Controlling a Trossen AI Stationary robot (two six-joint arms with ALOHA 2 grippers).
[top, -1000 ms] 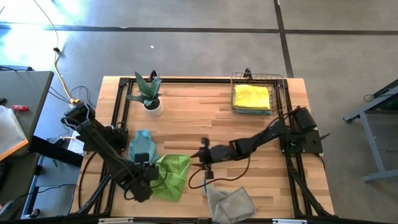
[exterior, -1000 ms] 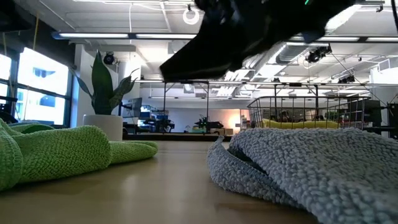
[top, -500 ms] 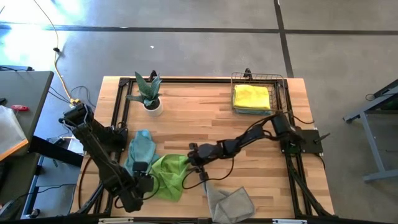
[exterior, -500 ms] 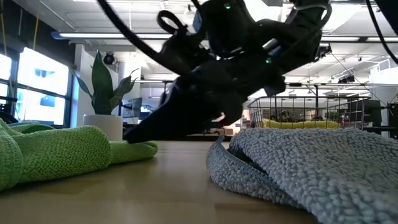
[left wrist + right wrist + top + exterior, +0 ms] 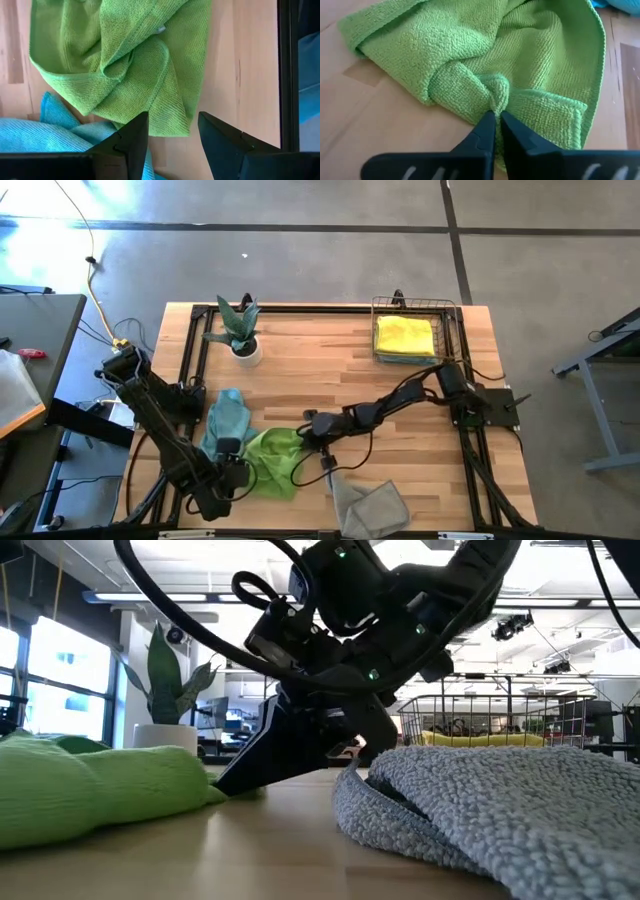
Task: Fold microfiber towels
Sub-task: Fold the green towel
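One green towel in right tool

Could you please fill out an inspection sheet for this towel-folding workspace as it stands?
Surface: wooden table, bare centre.
Job's things: green towel crumpled; teal towel beside it; grey towel at front edge; yellow towel in basket.
Clutter: wire basket; potted plant.
Grippers: right pincer shut on green towel; left pincer open above it.
Cables: yellow cable on floor.
Surroundings: grey floor; person's leg in blue jeans past table edge.
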